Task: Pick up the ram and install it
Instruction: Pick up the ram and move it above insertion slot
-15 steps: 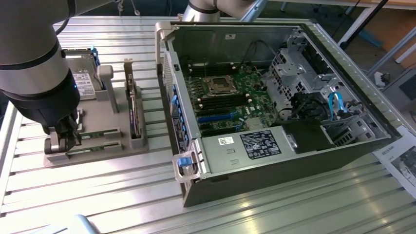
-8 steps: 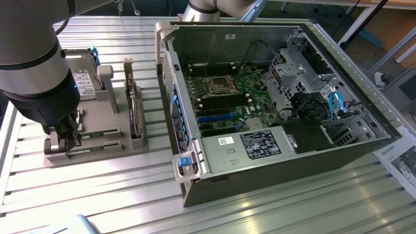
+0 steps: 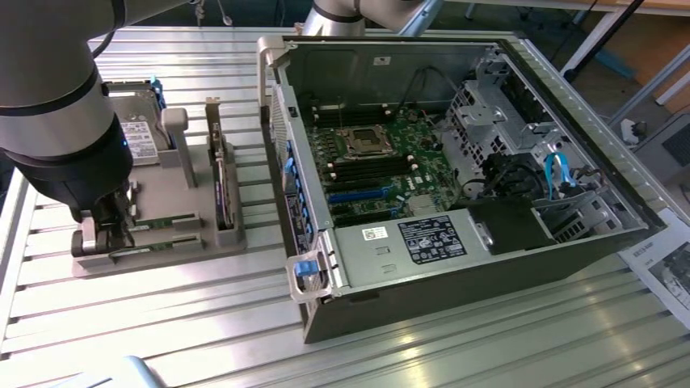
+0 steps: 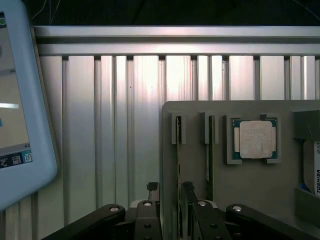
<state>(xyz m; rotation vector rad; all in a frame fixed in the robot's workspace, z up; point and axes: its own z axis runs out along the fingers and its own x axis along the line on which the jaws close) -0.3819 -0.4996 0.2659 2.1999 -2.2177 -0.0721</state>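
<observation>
Wrist view: the ram (image 4: 178, 165), a thin green board seen edge-on, stands upright in a narrow slot of the matte grey fixture tray (image 4: 250, 195). The black claw (image 4: 170, 190) straddles it with jaws spread. One finger (image 4: 187, 192) is close against the board and the other is apart from it, so nothing is clamped. A second stick (image 4: 209, 150) fills the neighbouring slot, beside the square silver processor (image 4: 255, 139). The tray rests on a ribbed aluminium tabletop (image 4: 90, 125). In the exterior view, an open metal computer case (image 3: 372, 263) lies near the tray.
</observation>
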